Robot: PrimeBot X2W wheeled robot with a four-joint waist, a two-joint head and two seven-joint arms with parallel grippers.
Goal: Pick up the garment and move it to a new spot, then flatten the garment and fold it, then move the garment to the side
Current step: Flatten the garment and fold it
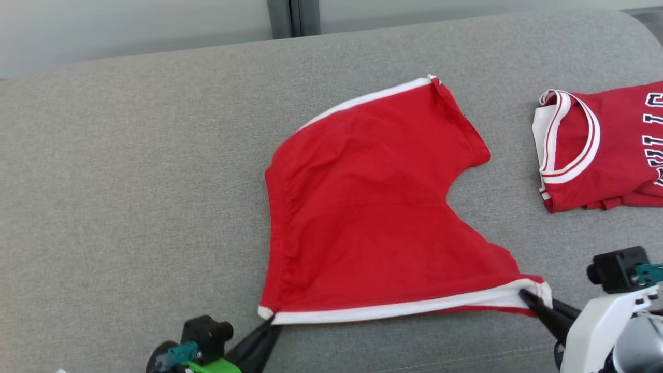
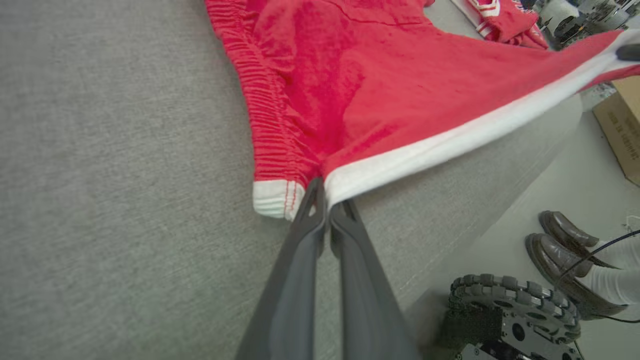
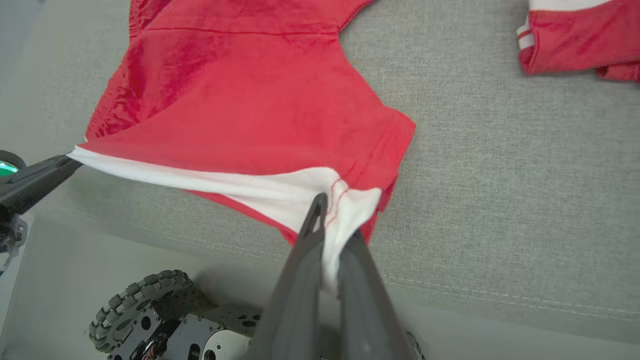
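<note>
Your red shorts [image 1: 373,207] lie on the grey cushion [image 1: 129,181]. The left end effector [image 1: 269,324] and right end effector [image 1: 524,296] each pinch a corner of the near white-trimmed edge, stretched taut. You seem to be starting a fold; next, lay that edge over the rest of the shorts

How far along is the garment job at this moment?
Done: the red shorts lie mostly spread on the grey cushion. In hand: the left gripper and right gripper are each shut on a corner of the white-trimmed edge, pulling it taut. Left: no fold shows yet, and the move aside remains.
</note>
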